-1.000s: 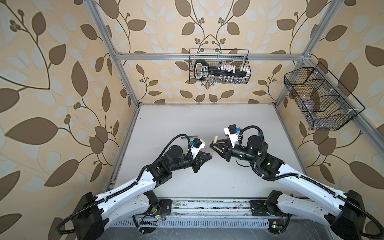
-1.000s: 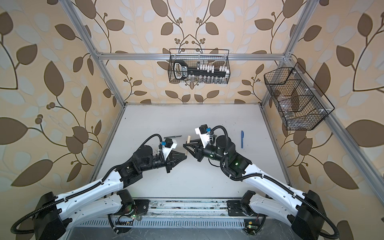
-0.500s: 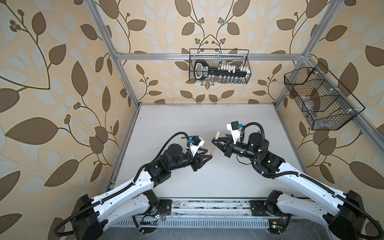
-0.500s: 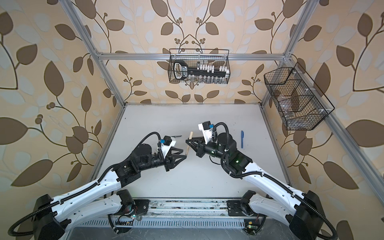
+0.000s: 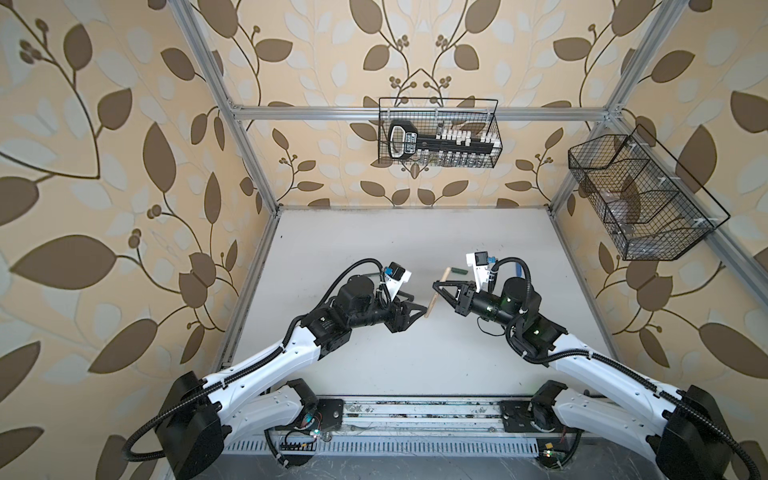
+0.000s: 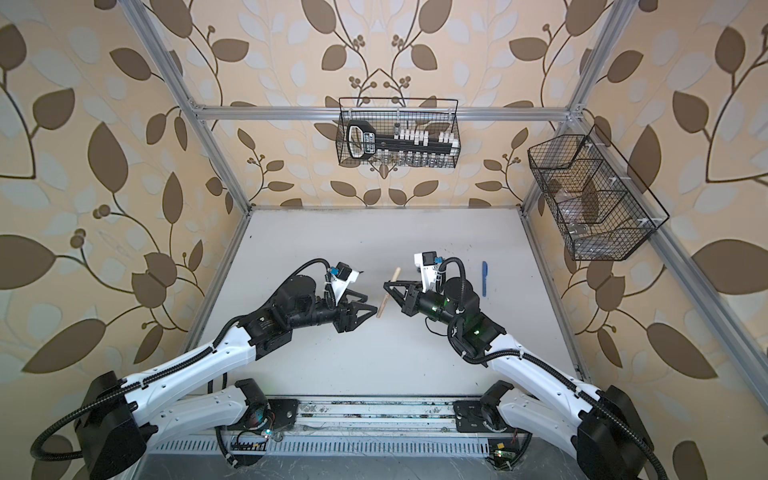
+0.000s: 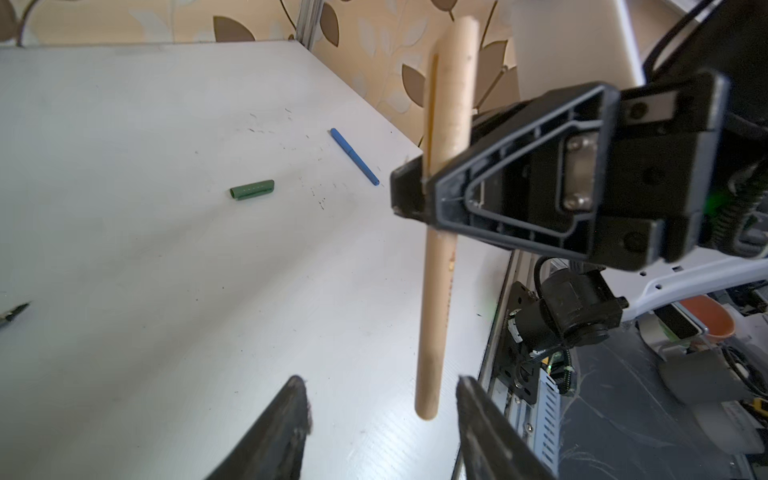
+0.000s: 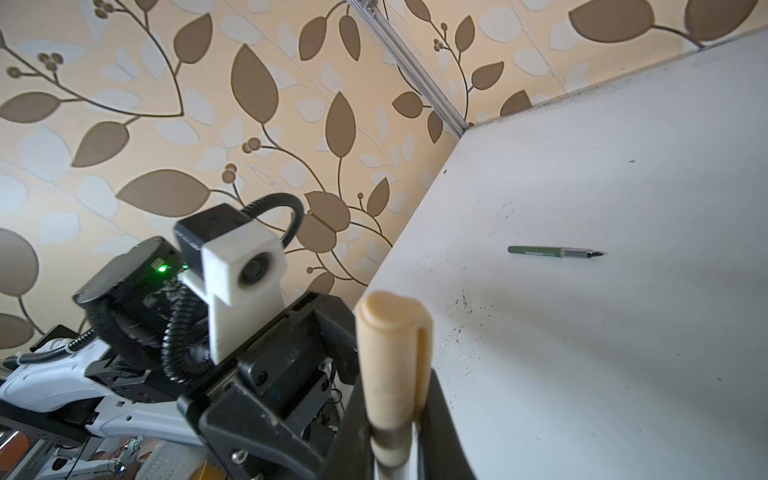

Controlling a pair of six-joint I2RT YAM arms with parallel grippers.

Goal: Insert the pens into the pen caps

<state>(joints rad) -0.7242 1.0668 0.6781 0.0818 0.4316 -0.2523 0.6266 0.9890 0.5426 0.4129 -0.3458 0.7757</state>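
— Right gripper (image 5: 435, 287) clamped on the tan pen (image 5: 443, 277), above the white table (image 5: 374, 241)?
— Yes. Beside its lower end, left gripper (image 7: 379, 380) gapes. Green cap (image 7: 252, 189), blue pen (image 7: 354, 156) lie flat; leaf wallpaper (image 5: 124, 166) all round.

A white table (image 5: 374, 249) is seen from above, enclosed by leaf-patterned wallpaper (image 5: 104, 174). Over its middle, a tan pen (image 5: 444, 277) is clamped above its midpoint by the right gripper (image 5: 435, 286) and held tilted. Its lower end is placed just beside the parted jaws of the left gripper (image 5: 419, 304). A dark green cap (image 5: 459, 271) is laid on the table behind the pen. A wire basket (image 5: 440, 100) is hung on the back wall and a second wire basket (image 5: 648, 245) on the right wall
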